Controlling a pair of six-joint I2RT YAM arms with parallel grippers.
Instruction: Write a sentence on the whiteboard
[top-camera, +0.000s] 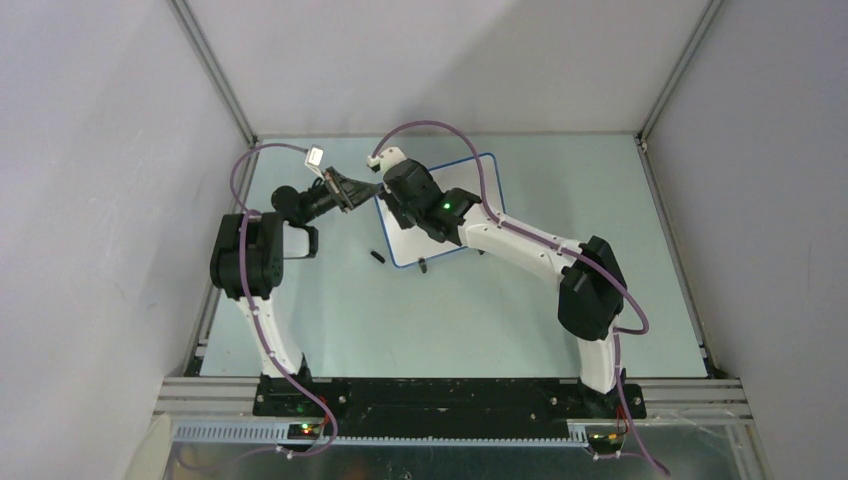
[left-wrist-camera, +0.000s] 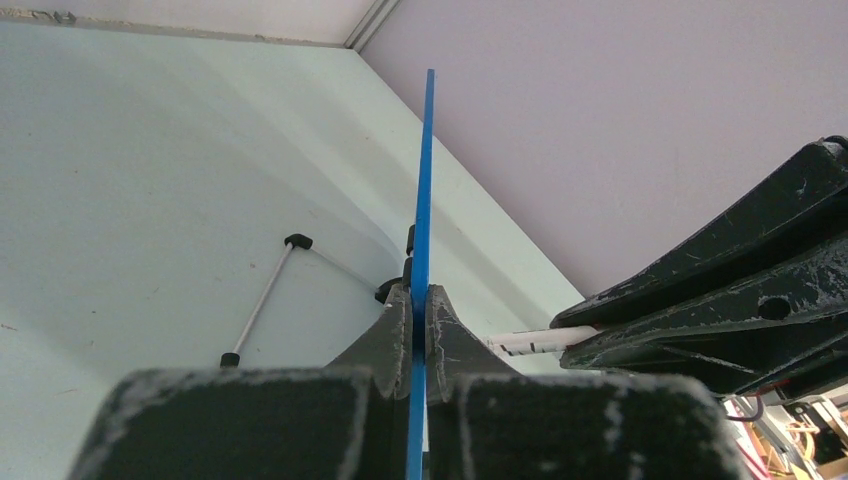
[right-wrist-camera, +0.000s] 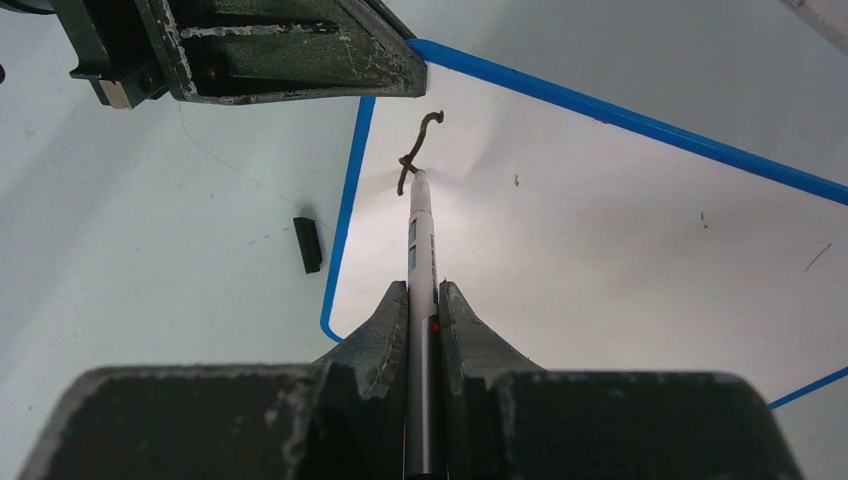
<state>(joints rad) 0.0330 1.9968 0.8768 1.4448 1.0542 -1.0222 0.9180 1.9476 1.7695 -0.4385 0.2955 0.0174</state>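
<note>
Left arm is reaching in sideways, the left gripper (left-wrist-camera: 420, 300) clamping the blue frame of the whiteboard (top-camera: 470, 175) at the far centre of the table (top-camera: 500, 320). Right arm is bending across the board, the right gripper (right-wrist-camera: 423, 295) pinching the marker (right-wrist-camera: 420, 235), its tip touching a short dark stroke (right-wrist-camera: 418, 150).

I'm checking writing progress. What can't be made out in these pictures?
- Top external: the right arm covers most of the whiteboard; any writing is hidden.
- Left wrist: the whiteboard shows edge-on, its face unseen.
- Right wrist: the marker stroke is too partial to read; the jaws hide the marker pen's rear.
- The small black piece is too small to identify.
</note>
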